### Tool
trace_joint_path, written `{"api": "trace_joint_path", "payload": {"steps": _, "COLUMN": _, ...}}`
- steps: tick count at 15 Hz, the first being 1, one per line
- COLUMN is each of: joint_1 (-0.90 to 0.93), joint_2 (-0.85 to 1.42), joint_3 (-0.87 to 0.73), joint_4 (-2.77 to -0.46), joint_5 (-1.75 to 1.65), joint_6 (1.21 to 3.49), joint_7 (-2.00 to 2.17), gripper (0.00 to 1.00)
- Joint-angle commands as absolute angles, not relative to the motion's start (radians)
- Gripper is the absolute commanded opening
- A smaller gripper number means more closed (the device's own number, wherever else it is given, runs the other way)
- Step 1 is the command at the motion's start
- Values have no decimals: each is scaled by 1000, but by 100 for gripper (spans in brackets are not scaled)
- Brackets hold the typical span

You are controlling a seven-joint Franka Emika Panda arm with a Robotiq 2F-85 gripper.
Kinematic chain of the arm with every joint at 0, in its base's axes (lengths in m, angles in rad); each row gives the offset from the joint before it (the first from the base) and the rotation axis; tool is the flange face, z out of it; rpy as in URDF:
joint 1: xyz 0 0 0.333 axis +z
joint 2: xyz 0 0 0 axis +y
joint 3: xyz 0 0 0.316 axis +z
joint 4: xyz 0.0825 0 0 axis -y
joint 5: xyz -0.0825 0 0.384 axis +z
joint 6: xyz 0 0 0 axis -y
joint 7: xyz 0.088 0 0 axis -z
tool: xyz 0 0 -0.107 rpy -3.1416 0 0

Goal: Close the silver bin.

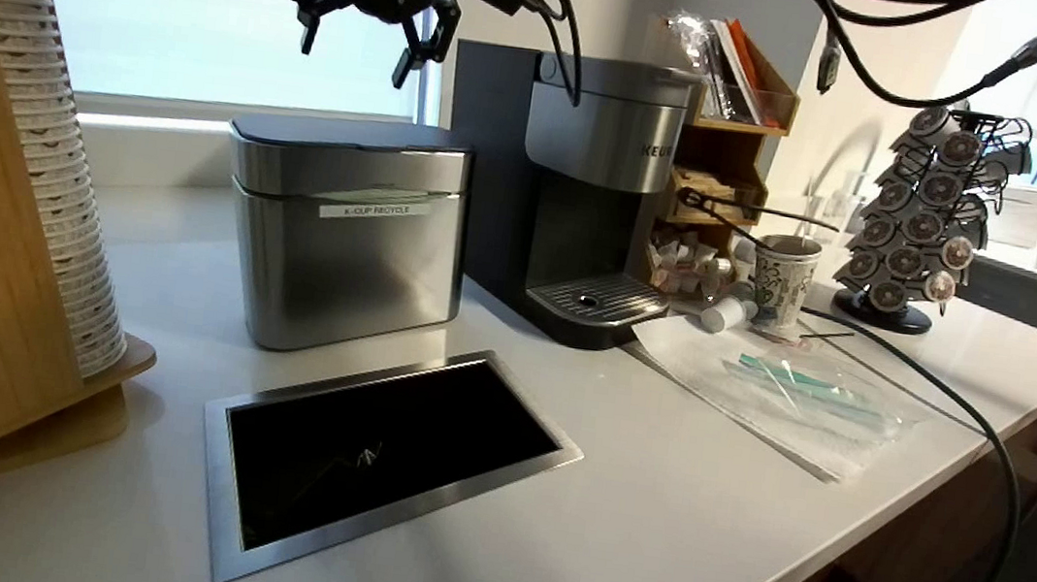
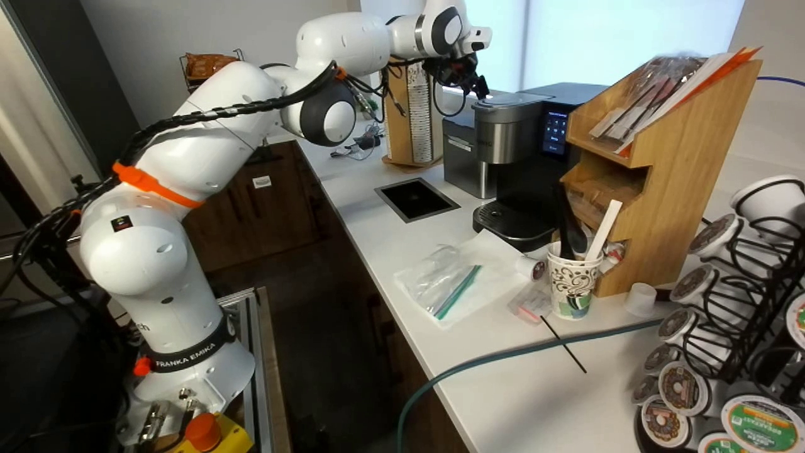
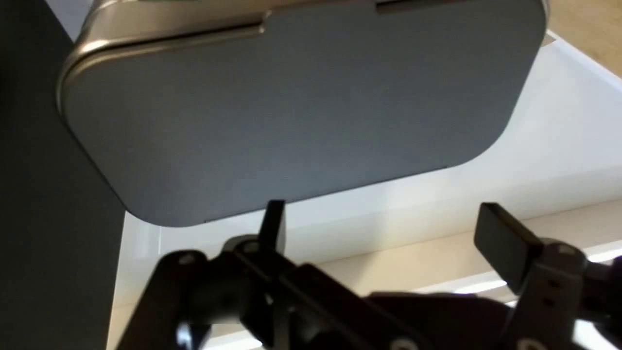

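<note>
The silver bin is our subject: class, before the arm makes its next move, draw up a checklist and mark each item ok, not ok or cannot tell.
1. Lid down on the silver bin: ok, it lies flat.
2. Lid pressed fully home: cannot tell, the pictures do not settle it.
3. Gripper open and empty: ok, its fingers stand apart with nothing between them.
4. Gripper off the lid: ok, a gap shows beneath it in an exterior view.
5. Plenty of room beside the coffee machine: not ok, it stands close to the bin.
</note>
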State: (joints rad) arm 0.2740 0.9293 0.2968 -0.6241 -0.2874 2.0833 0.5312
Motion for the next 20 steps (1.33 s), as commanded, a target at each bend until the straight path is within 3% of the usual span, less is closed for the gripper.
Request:
{"api": "trace_joint_path", "payload": {"steps": 1, "joint_1": 297, "joint_2": 897, "joint_3": 294, "joint_4": -602, "joint_5": -297, "joint_6": 2074, "joint_7": 556, "gripper": 100}}
{"api": "trace_joint_path", "payload": {"steps": 10, "joint_1": 364, "joint_2": 588, "joint_3": 229, "joint_4": -677, "joint_5": -460, "joint_6": 1789, "joint_7": 566, "gripper": 100}}
{"api": "trace_joint_path", "payload": {"steps": 20, "joint_1": 366, "joint_2": 573, "joint_3": 255, "joint_4": -653, "joint_5": -446, "joint_6": 1809, "joint_7": 521, "gripper": 100}}
